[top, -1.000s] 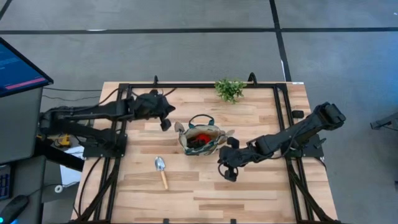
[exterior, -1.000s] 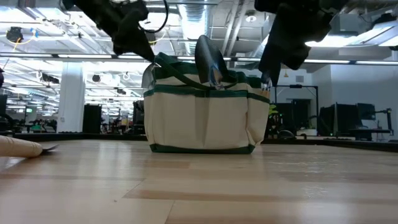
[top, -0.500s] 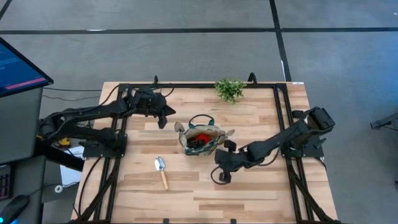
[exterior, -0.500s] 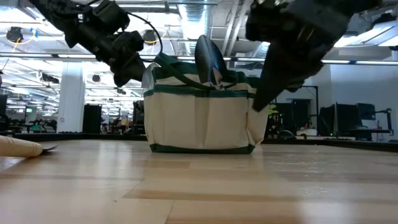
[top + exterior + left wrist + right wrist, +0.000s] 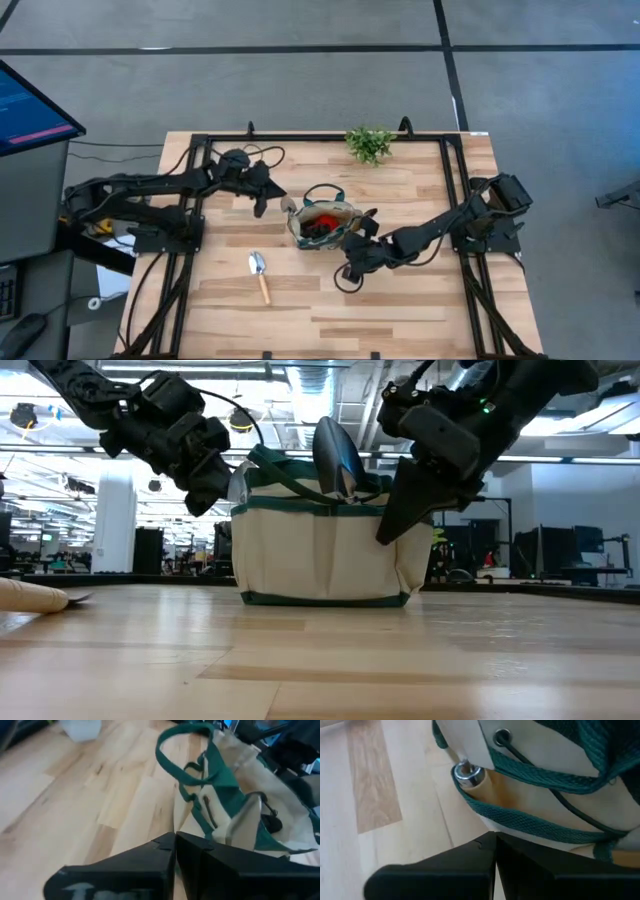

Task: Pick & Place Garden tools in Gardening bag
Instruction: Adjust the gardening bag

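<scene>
The cream-and-green gardening bag [image 5: 324, 226] stands upright on its base mid-table, also seen in the low view [image 5: 330, 545]. A red-and-black item [image 5: 322, 218] lies inside it. Trowels stick out of its outer pockets, blades up [image 5: 337, 455], and one ferrule shows in the right wrist view [image 5: 466, 775]. One trowel [image 5: 260, 274] lies flat on the table, near-left of the bag. My left gripper [image 5: 261, 207] is shut and empty just left of the bag [image 5: 175, 839]. My right gripper [image 5: 343, 283] is shut and empty near the bag's near-right side [image 5: 495, 839].
A leafy green potted plant stands at the table's far edge. A black frame rail [image 5: 320, 137] runs around the tabletop. Bare wood spans the table's near half, right of the loose trowel. A monitor [image 5: 30, 105] stands off the table's left.
My right gripper has swung toward the table's left along the bag's near side and dropped lower, fingers staying shut. My left gripper has come down beside the bag's left side. The bag and the loose trowel have stayed put.
</scene>
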Robot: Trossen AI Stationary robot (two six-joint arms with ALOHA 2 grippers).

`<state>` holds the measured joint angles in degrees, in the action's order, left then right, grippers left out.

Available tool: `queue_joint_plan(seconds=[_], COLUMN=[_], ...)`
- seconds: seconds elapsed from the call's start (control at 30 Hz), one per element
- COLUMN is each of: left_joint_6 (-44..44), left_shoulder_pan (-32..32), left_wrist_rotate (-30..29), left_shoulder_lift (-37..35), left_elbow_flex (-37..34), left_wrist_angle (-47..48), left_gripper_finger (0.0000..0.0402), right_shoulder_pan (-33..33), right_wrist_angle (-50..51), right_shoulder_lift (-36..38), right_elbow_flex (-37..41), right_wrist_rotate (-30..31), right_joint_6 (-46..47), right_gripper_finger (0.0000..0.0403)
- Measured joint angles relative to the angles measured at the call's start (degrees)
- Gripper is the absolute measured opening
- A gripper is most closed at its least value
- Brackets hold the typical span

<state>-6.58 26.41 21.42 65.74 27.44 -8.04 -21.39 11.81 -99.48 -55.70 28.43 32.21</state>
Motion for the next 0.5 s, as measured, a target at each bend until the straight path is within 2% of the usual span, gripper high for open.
queue_joint_plan(seconds=[0.27,0.43,0.5], left_joint_6=[-2.23,-2.89,-3.66], left_shoulder_pan=[-3.12,-6.77,-7.64], left_wrist_rotate=[-0.07,0.14,2.22], left_shoulder_lift=[6.56,12.48,14.12], left_elbow_flex=[0.00,0.00,0.00], left_wrist_angle=[-1.21,-9.24,-13.17], left_gripper_finger=[0.0001,0.0001,0.0001], right_shoulder_pan=[0.21,-0.06,-0.09], right_wrist_angle=[4.54,7.58,7.96], right_shoulder_lift=[0.02,0.04,0.04], right_elbow_flex=[-0.02,-0.02,-0.02], right_wrist_rotate=[0.12,0.32,0.77], right_joint_6=[5.14,9.46,9.86], right_gripper_finger=[0.0000,0.0000,0.0000])
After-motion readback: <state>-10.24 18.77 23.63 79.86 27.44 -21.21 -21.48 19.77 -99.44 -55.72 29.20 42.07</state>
